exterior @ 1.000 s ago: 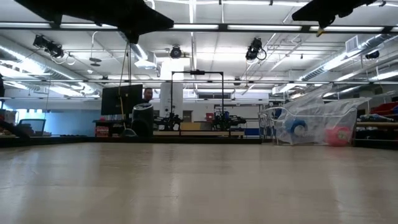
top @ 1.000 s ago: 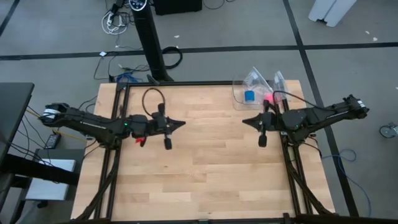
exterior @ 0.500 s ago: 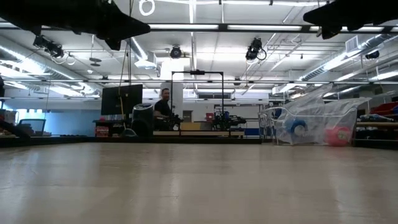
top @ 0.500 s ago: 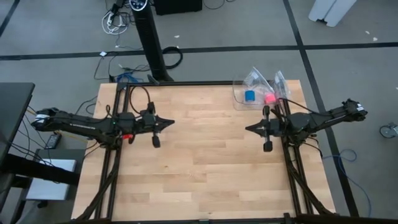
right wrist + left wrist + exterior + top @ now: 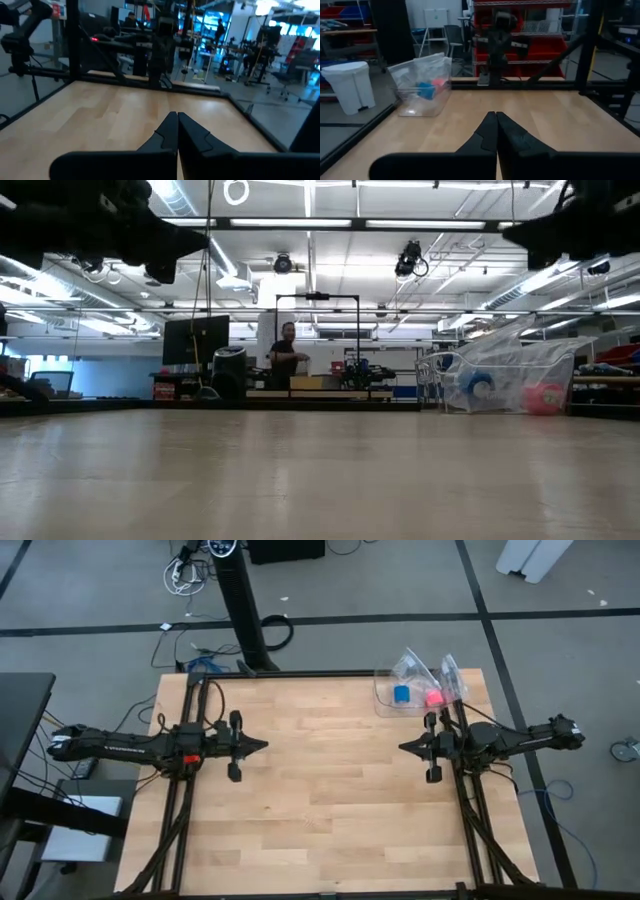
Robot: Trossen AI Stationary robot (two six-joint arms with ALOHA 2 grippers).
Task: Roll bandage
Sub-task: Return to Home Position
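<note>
The bright blue bandage (image 5: 401,694) is a small coil inside a clear plastic bag (image 5: 412,675) at the table's far right corner, beside a small pink ball (image 5: 433,697). It also shows in the low view (image 5: 478,388) and the left wrist view (image 5: 425,90). My left gripper (image 5: 264,744) is shut and empty above the table's left side. My right gripper (image 5: 402,748) is shut and empty above the right side, nearer than the bag. Both point toward the table's middle.
The wooden table (image 5: 320,810) lies bare between the two arms. Black frame rails (image 5: 178,820) run along its left and right edges. A person (image 5: 288,362) stands far off in the room behind the table.
My left gripper has drawn back toward the table's left edge. My right gripper has drawn back slightly toward the right edge and a little nearer. Both stay shut. The person in the room has walked toward the right.
</note>
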